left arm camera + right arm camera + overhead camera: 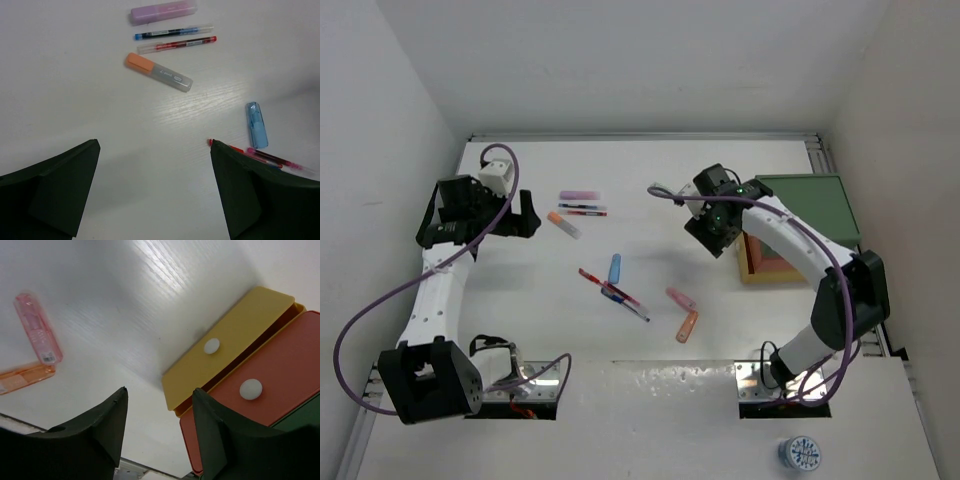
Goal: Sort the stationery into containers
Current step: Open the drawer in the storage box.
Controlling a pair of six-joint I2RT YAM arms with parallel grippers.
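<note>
My left hand [154,150], near far-left pens [172,33], and right hand [160,395], by stacked trays [235,335] at right, both empty, left wide open, right partly open; blue marker [256,124] lies just beside red pen [272,159], so I might drag both

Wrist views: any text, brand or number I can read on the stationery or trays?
Nothing is legible.
orange marker: dark print on its clear cap, too blurred.
pink marker: small label near one end, too small.
yellow tray, red-orange tray: no writing visible.
</note>
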